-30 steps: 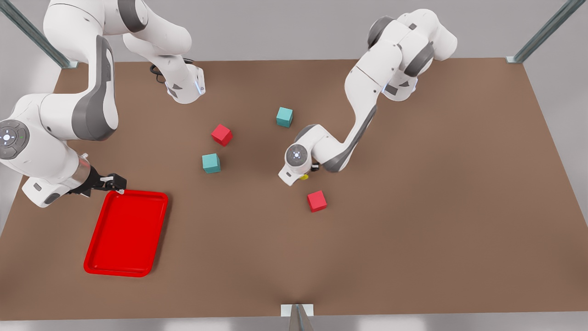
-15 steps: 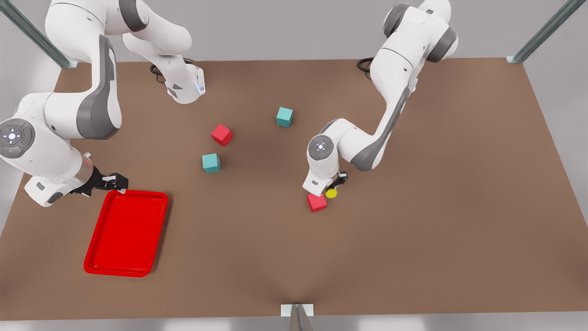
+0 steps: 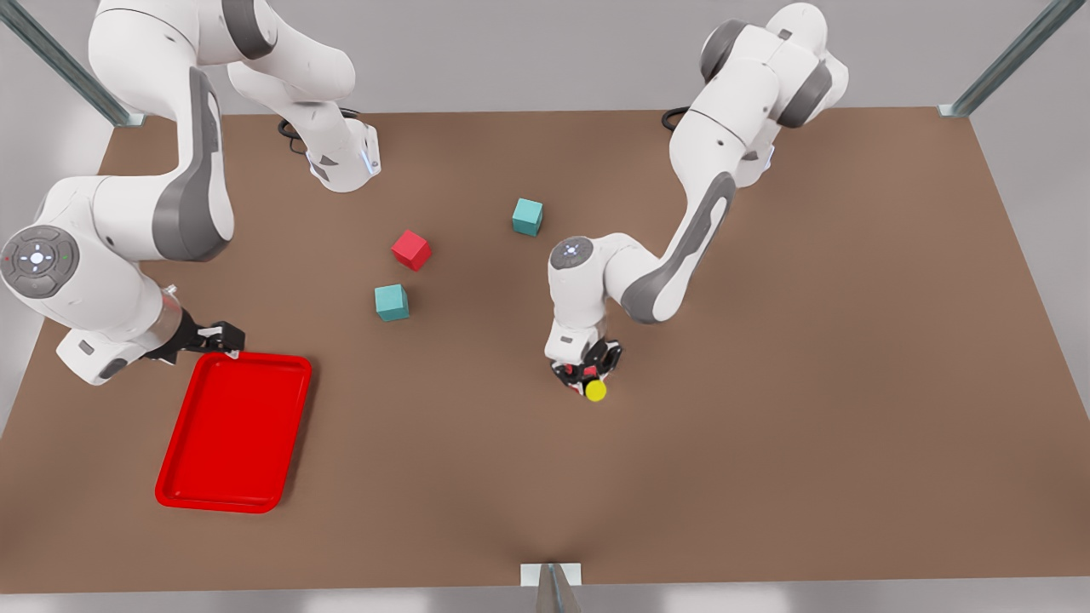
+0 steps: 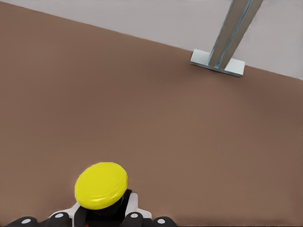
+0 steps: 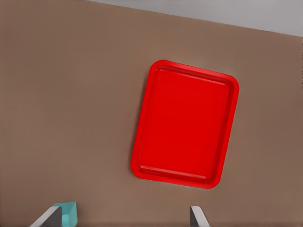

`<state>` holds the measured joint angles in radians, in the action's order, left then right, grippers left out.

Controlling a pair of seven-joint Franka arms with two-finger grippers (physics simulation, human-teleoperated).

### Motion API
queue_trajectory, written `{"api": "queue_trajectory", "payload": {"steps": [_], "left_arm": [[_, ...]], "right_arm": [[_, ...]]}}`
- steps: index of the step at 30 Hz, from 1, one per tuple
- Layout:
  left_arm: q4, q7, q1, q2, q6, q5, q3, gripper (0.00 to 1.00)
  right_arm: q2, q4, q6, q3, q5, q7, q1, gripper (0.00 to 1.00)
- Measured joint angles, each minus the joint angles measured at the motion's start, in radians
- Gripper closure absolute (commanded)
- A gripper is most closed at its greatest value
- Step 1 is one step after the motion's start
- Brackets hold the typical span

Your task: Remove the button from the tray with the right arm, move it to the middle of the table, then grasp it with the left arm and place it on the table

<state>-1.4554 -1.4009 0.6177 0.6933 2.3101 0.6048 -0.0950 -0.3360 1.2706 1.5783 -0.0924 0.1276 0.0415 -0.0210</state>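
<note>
Near mid-table, the left gripper [image 3: 586,375] is clamped on the button [image 3: 595,390] (round yellow cap, dark body), low over the table [image 3: 809,383]. Far left, right gripper [image 3: 223,339] spread wide, empty, by the tray [image 3: 234,430].

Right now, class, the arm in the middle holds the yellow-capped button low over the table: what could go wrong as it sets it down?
1. The left claw grips the button right beside a red cube tucked under it; lowering may knock that cube.
2. The button sticks out sideways, cap forward, so on release it may tip or roll on the table.
</note>
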Motion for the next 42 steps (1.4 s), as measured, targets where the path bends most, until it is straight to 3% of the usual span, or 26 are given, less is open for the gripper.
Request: {"api": "queue_trajectory", "payload": {"steps": [4, 12, 31, 32, 33, 34, 42], "left_arm": [[0.05, -0.085, 0.058, 0.049, 0.021, 0.029, 0.02, 0.5], [0.119, -0.245, 0.255, 0.187, 0.103, 0.047, 0.226, 0.5], [0.131, -0.457, 0.311, 0.279, 0.201, 0.085, 0.27, 0.5], [0.132, -0.465, 0.312, 0.279, 0.201, 0.086, 0.272, 0.36], [0.132, -0.471, 0.313, 0.279, 0.202, 0.087, 0.272, 0.12], [0.132, -0.478, 0.315, 0.277, 0.203, 0.088, 0.273, 0.01], [0.131, -0.523, 0.316, 0.255, 0.204, 0.085, 0.271, 0.01]], "right_arm": [[-0.001, 0.001, 0.0, 0.0, 0.0, -0.004, -0.001, 0.0], [0.022, 0.048, 0.02, 0.001, -0.011, -0.011, -0.036, 0.0], [0.022, 0.062, 0.051, 0.0, -0.019, -0.017, -0.042, 0.0], [0.021, 0.062, 0.05, 0.0, -0.019, -0.018, -0.042, 0.0], [0.021, 0.064, 0.05, 0.0, -0.019, -0.018, -0.042, 0.0], [0.02, 0.067, 0.051, 0.0, -0.019, -0.018, -0.042, 0.0], [0.02, 0.069, 0.051, 0.0, -0.019, -0.019, -0.043, 0.0]]}}
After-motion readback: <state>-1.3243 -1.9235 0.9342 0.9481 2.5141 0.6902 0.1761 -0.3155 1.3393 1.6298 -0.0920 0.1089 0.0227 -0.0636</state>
